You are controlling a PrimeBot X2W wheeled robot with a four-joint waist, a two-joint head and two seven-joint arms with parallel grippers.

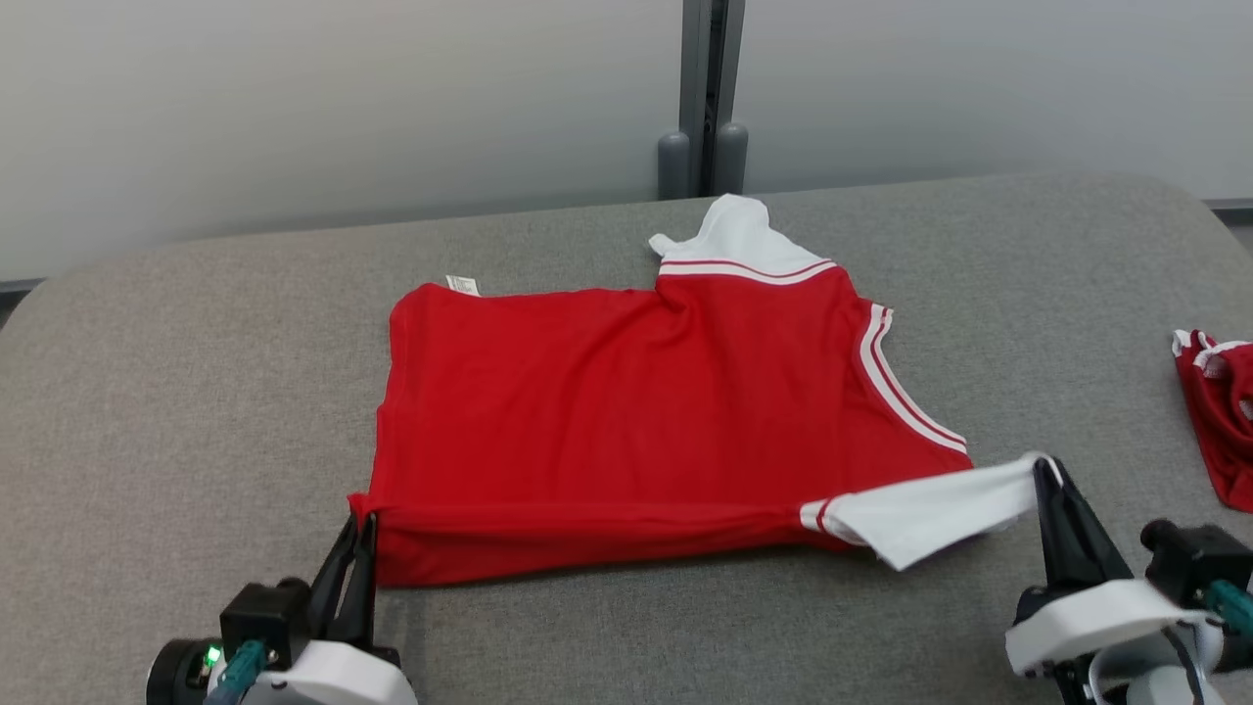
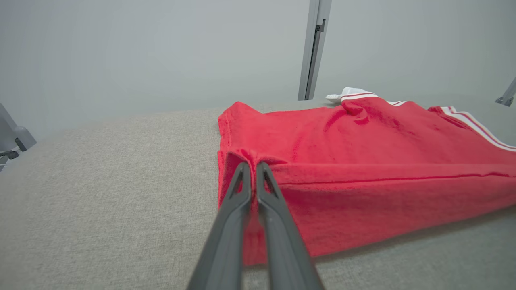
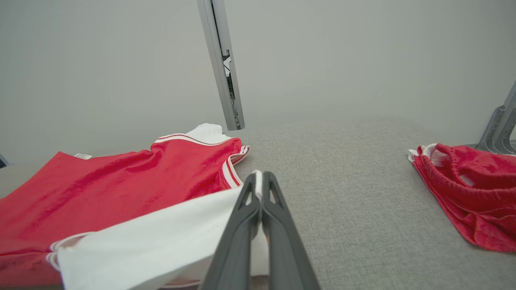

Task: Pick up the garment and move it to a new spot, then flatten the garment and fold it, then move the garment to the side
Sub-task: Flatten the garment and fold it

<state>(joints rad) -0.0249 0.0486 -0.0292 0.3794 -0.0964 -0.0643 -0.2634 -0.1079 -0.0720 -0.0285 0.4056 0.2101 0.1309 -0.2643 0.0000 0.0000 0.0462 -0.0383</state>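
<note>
The left claw is clamped on the near hem corner of the red garment, and the right claw is pinched tight on the tip of its white sleeve; the near edge is held raised and stretched between them. The rest is spread flat mid-way across the grey bench, the far sleeve pointing away. A second red cloth is seen bunched well apart at the right

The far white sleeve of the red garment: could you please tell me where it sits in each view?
Head view: sleeve top centre.
Left wrist view: sleeve upper right of centre.
Right wrist view: sleeve left of centre.
Shared landmark: the grey post behind it.
</note>
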